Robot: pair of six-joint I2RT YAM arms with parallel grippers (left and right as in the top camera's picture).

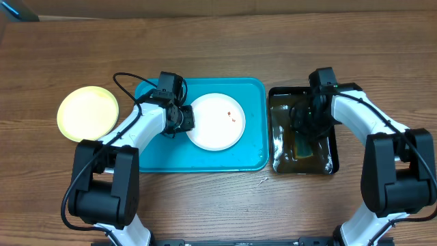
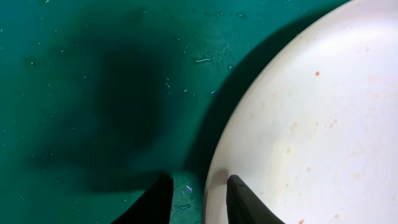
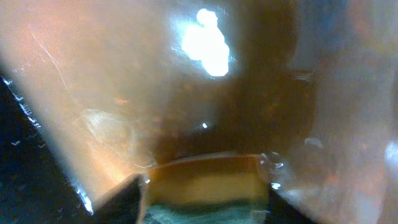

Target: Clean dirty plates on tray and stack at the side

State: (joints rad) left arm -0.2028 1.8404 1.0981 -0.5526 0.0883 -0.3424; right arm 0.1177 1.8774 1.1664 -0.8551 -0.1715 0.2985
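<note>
Left gripper (image 1: 186, 117) sits low at the left edge of the white plate (image 1: 217, 121), its jaws a little apart and straddling the rim: in the left wrist view one finger (image 2: 245, 202) lies over the plate and the other stands over the tray (image 1: 164, 156), with bare turquoise showing between it and the rim, so nothing is pinched. This plate lies flat near the middle of the tray and carries small red-brown smears (image 1: 233, 116) right of its centre. A pale yellow-green plate (image 1: 87, 113) rests on the wooden table (image 1: 239, 48) just left of the tray, apart from it. Right gripper (image 1: 308, 123) reaches down into the glossy black tray (image 1: 272, 130), which holds brownish liquid, and is closing on a yellow sponge (image 3: 205, 190) with a green underside that fills the gap from finger to finger.
</note>
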